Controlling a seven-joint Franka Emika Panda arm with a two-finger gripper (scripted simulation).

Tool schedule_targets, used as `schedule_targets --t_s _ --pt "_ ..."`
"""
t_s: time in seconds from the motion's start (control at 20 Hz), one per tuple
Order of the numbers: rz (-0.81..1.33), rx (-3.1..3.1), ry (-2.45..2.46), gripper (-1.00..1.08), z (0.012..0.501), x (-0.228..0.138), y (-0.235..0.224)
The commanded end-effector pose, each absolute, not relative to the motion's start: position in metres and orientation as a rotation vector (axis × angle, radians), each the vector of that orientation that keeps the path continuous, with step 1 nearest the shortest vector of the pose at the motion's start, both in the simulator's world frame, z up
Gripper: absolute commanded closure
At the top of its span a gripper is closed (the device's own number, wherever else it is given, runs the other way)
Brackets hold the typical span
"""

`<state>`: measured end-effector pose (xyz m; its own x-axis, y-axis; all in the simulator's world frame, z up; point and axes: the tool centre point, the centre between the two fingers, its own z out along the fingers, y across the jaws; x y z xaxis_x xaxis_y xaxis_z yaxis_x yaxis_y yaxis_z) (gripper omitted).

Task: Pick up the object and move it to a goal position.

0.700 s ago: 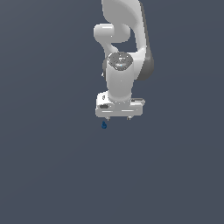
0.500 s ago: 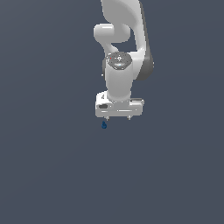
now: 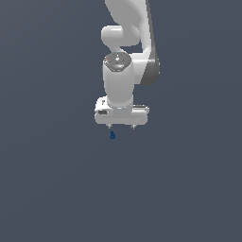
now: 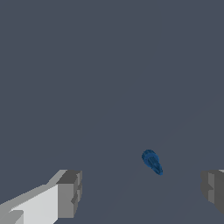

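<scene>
The object, a tiny dark blue blocky lump (image 3: 112, 135), lies on the grey floor just in front of the white arm's hand. In the wrist view the object (image 4: 152, 161) shows between the two grey fingertips but ahead of them, nearer one finger. My gripper (image 3: 121, 126) hangs above the floor, its jaws open and empty, with short fingertips (image 3: 110, 126) pointing down. The gripper (image 4: 140, 190) does not touch the lump.
The floor (image 3: 56, 179) is a plain dark grey surface all around. The white arm (image 3: 125, 56) rises behind the hand toward the top of the exterior view.
The hand has shifted very slightly; the blue lump has not moved.
</scene>
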<state>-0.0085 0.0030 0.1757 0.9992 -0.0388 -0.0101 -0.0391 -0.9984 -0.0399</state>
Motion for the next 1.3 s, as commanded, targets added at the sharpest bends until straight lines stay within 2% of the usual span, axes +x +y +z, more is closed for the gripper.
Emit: schedule_targets --t_s 0.0,0.55,1.25 --pt "0.016 -3.101 0.071 -0.92 0.174 -0.009 0.004" --pt "0.018 -3.089 0.32 -0.92 0.158 -0.017 -0.005" --pt "0.014 -2.977 0.949 -0.92 0.117 -0.042 -0.029"
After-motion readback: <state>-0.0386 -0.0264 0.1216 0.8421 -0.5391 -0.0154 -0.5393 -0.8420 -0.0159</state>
